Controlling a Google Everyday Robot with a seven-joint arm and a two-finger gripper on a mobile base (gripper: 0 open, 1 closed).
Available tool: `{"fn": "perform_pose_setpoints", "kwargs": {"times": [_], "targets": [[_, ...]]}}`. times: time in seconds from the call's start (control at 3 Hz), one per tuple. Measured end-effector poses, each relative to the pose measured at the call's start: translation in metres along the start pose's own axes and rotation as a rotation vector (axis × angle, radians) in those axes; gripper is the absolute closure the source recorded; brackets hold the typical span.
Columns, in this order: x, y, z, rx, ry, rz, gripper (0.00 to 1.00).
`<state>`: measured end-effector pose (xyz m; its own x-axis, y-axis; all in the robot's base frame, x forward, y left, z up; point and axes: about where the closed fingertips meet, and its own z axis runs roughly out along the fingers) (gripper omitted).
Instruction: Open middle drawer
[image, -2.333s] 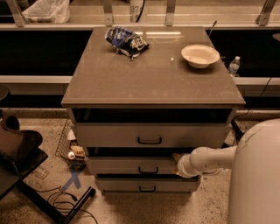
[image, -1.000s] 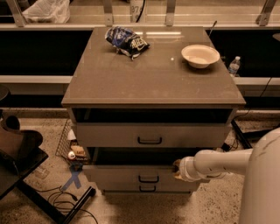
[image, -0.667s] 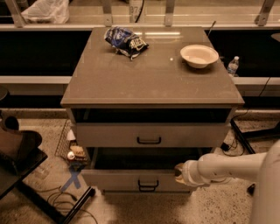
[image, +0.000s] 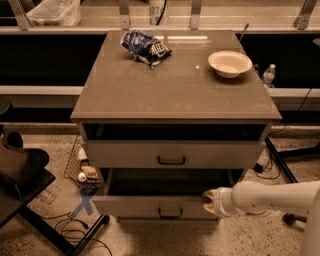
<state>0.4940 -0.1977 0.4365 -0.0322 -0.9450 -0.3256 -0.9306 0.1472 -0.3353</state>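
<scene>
The middle drawer (image: 150, 205) is pulled out towards me from the grey-beige cabinet. Its flat front carries a small black loop handle (image: 170, 213), and the inside is dark with shadow. The top drawer (image: 172, 154), with its own black handle, sits just above and is pushed in. My gripper (image: 208, 201) comes in from the right on a white arm (image: 270, 197). It is at the right part of the middle drawer's front, by its top edge. The lowest drawer is hidden behind the pulled-out front.
On the cabinet top (image: 175, 95) lie a blue chip bag (image: 145, 47) and a white bowl (image: 229, 63). A water bottle (image: 268, 75) stands behind on the right. A dark stand (image: 22, 175), a wire basket (image: 82, 167) and cables (image: 75, 230) are on the floor at the left.
The middle drawer has slid out towards me, with my gripper and arm moving back with it. The gap below the top drawer is now wide and dark.
</scene>
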Motion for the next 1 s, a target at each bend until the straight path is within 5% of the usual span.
{"fn": "perform_pose_setpoints", "kwargs": {"times": [0.67, 1.0], "targets": [[0.008, 0.016, -0.013, 0.002, 0.008, 0.025, 1.0], [0.02, 0.036, -0.013, -0.059, 0.008, 0.048, 1.0]]}}
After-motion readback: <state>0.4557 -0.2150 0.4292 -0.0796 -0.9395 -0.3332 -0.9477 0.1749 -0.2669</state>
